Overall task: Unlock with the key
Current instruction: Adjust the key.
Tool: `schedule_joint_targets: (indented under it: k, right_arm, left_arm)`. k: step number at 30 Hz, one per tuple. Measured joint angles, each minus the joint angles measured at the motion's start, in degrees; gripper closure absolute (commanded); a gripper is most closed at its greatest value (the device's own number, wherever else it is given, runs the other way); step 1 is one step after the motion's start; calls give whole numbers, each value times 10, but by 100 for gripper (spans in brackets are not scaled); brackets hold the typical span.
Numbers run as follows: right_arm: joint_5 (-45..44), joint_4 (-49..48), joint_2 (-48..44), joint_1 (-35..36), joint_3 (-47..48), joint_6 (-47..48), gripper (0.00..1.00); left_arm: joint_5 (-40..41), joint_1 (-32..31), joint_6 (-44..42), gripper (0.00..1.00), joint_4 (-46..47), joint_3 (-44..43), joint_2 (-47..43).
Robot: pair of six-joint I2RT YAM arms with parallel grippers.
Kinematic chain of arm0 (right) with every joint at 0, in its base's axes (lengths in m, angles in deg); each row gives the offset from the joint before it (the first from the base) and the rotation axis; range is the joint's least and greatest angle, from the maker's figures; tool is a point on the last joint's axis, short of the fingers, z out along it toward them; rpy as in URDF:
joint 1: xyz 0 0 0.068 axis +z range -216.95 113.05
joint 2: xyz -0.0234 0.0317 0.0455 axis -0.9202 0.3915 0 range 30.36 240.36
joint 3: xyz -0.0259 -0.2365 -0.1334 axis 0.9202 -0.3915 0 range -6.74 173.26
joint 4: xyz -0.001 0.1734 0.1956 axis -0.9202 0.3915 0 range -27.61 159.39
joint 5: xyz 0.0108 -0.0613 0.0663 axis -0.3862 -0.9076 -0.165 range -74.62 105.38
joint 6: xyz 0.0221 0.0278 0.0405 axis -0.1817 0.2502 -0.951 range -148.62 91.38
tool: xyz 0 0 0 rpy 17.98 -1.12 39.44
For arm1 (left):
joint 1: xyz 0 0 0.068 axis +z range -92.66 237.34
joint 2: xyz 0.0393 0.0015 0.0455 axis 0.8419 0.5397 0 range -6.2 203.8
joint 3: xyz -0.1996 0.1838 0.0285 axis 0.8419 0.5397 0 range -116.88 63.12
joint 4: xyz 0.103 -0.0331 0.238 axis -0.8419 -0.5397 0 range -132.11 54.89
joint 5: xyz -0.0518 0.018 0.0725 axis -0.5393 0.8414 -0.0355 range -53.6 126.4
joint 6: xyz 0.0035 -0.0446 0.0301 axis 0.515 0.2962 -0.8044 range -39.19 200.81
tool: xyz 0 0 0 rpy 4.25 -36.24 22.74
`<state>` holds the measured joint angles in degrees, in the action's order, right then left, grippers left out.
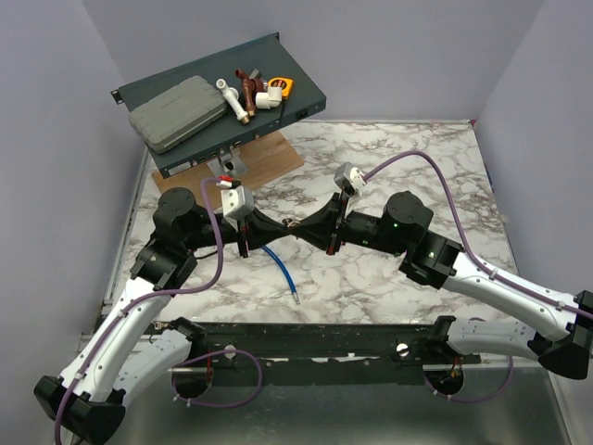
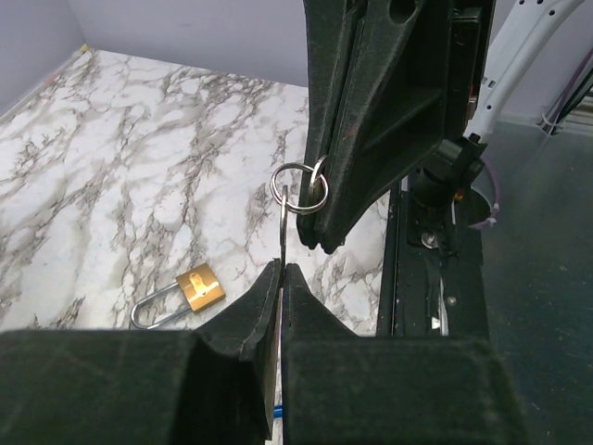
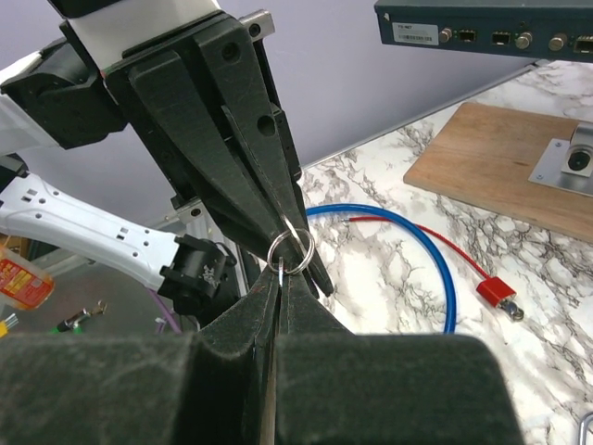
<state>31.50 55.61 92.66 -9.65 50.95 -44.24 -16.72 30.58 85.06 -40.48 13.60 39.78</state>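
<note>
Left wrist: thin silver key (image 2: 283,227) on ring (image 2: 274,190)

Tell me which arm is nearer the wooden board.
Left. The left arm has its wrist just on the near side of the wooden board; the right arm lies farther right, off it.

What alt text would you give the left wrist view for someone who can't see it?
The left gripper, shut, pinches the thin key from below, while the right gripper grips a second key on the same ring from above. A brass padlock lies flat on the marble table, apart from both grippers.
</note>
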Motion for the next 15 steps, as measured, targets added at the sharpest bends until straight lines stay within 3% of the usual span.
schedule_joint_targets:
  k: [8, 12, 15]
  right_arm:
    - [-6, 23, -19, 0, -5, 5, 97]
    - [-6, 44, -28, 0, -5, 14, 79]
    - [-6, 72, -31, 0, -4, 26, 71]
  left_arm:
    - [3, 1, -70, 100, -110, -78, 0]
    - [-10, 1, -122, 100, -189, -123, 10]
    - [-14, 0, -173, 100, -261, -158, 26]
